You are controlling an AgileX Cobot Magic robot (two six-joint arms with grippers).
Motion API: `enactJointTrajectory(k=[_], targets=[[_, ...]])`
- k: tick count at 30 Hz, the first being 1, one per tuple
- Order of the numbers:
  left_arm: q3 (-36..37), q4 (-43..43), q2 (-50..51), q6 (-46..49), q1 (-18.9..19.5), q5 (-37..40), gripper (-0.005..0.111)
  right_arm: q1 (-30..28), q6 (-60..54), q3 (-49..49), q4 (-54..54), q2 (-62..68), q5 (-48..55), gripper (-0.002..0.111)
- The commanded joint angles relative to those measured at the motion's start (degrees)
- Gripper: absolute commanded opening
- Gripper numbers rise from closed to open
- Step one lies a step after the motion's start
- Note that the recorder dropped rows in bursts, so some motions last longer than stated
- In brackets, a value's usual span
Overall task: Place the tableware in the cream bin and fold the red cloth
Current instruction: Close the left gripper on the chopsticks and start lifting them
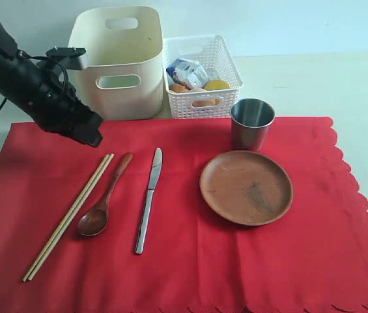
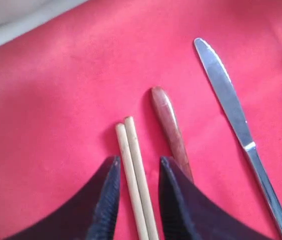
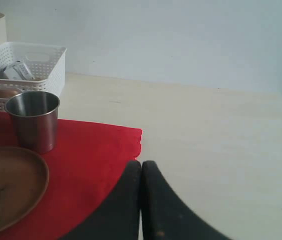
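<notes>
Scalloped bright red fabric cloth (image 1: 190,274) lies spread on the worktop (image 1: 340,78), bearing a pair of light wooden chopsticks (image 1: 70,215), a dark wooden spoon (image 1: 102,199), a metal table knife (image 1: 148,199), a round brown plate (image 1: 245,187) and a steel cup (image 1: 252,124). Behind stands the tall cream plastic bin (image 1: 118,62). The left tool (image 2: 138,162), released, hovers near the chopsticks' ends nearest the bin. The right tool (image 3: 141,165) is clenched on nothing.

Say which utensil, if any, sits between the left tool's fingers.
None yet: the pair of light wooden chopsticks lies below the gap of the open left tool. The dark wooden spoon and metal table knife lie outside it.
</notes>
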Motion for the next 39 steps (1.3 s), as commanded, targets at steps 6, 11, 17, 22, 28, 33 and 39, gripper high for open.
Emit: enactJointTrajectory(k=[6,11,17,22,28,33,39], targets=[[0.5,2.2,2.2,-1.2,-2.4,-1.7,0.028,-0.3,-0.1,0.3,0.0,-0.4,-0.1,0.0],[1.0,2.1,3.4,-1.3,-2.4,-2.6,0.028,-0.3,-0.1,0.3,0.0,-0.4,-0.1,0.0],[1.0,1.7,5.3,-1.3,-2.5,-3.3,0.028,-0.3,-0.1,0.3,0.2,-0.4,-0.1,0.0],[1.0,2.2,5.7,-1.3,-3.7,-4.5,0.028,-0.3,-0.1,0.3,0.2,-0.4,-0.1,0.0],[1.0,6.0,6.5,-4.9,-4.6,-6.2,0.028,-0.3,-0.1,0.3,0.2,-0.4,-0.1,0.0],[1.0,8.5,6.5,-7.3,-4.6,-6.7,0.028,-0.3,-0.1,0.3,0.2,-0.4,-0.1,0.0],[1.0,8.9,6.4,-7.5,-4.6,-5.6,0.028,-0.3,-0.1,0.3,0.2,-0.4,-0.1,0.0]])
